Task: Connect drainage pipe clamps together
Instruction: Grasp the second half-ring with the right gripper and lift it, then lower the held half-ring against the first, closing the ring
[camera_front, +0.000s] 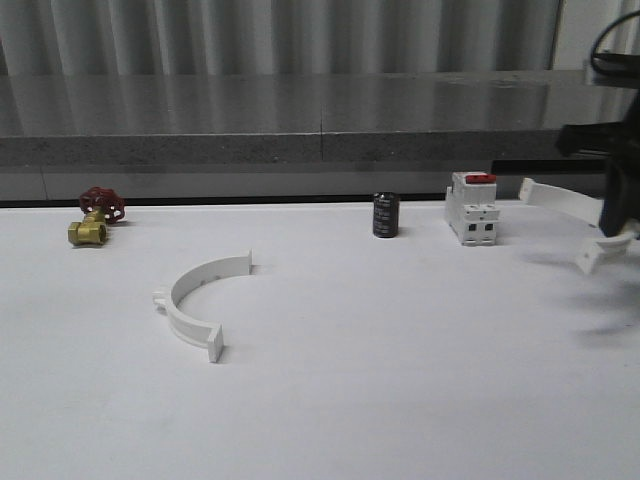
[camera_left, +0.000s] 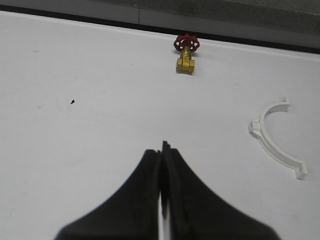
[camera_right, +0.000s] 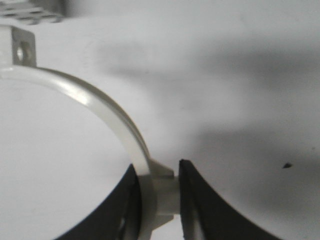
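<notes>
1. Front view: nearest the camera lies one clamp half (camera_front: 197, 300) flat on the worktop (camera_front: 400, 380), about 7 o'clock from the cylinder (camera_front: 386, 215), its open side facing 3 o'clock. The other half (camera_front: 575, 215) is at the far right edge, 3 o'clock from the breaker (camera_front: 472, 207), with the dark right tool (camera_front: 618, 232) on it. It seems lifted or tilted, though blur makes this uncertain. The two halves are well apart. A brass valve (camera_front: 95, 217) sits far left, at 10 o'clock from the near half.

2. Left wrist view: the left tool (camera_left: 162, 190) is clenched on nothing, its fingers pressed together over bare worktop. The near half (camera_left: 275, 137) lies at roughly 2 o'clock from the tips, well apart and untouched. The valve (camera_left: 186, 52) lies beyond at 12 o'clock.

3. Right wrist view: the right tool (camera_right: 159, 200) grasps its half (camera_right: 107, 107) across the thin band at the small mid-arc boss, one finger inside the curve and one outside. An end tab (camera_right: 22, 50) with a hole sticks out at 10 o'clock.

4. Handling, as a judgement: thin moulded plastic, light, fairly stiff but springy across the arc, and smooth enough to swivel in a pinch. Mid-arc by the boss looks the best hold, since it leaves both end tabs free to meet the other half's.
</notes>
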